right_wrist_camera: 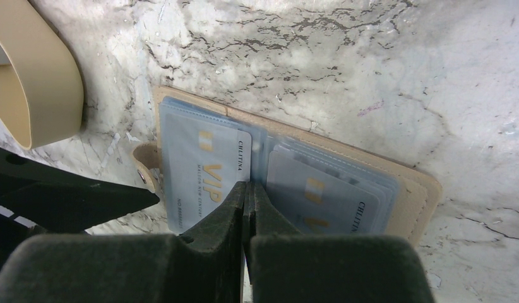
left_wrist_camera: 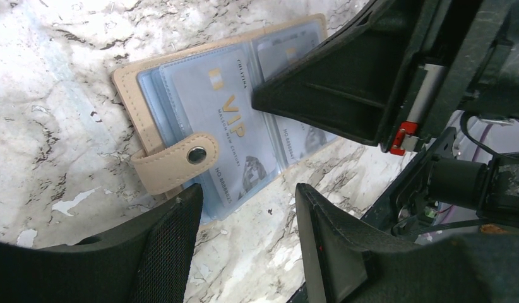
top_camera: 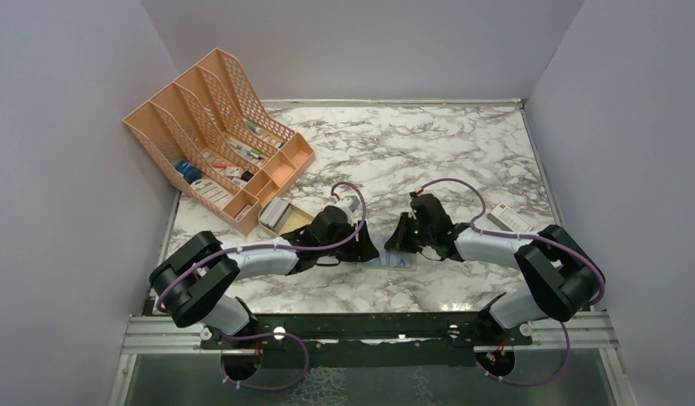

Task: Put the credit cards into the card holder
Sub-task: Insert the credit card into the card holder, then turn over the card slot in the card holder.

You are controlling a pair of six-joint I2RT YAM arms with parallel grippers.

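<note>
The right gripper (right_wrist_camera: 247, 189) is sitting nearest, jaws pressed tight together, tips touching the middle fold of the card holder (right_wrist_camera: 421, 189), which is lying open at the near middle of the table (top_camera: 462, 144). Credit cards (right_wrist_camera: 203, 167) are showing inside its pockets, so the job is looking nearly done. The left gripper (left_wrist_camera: 247, 196) is hovering just beside it, jaws wide, holding nothing.

The tan card holder (left_wrist_camera: 126, 89) lies open flat, pale-blue credit cards (left_wrist_camera: 223, 120) showing in its clear sleeves.
</note>
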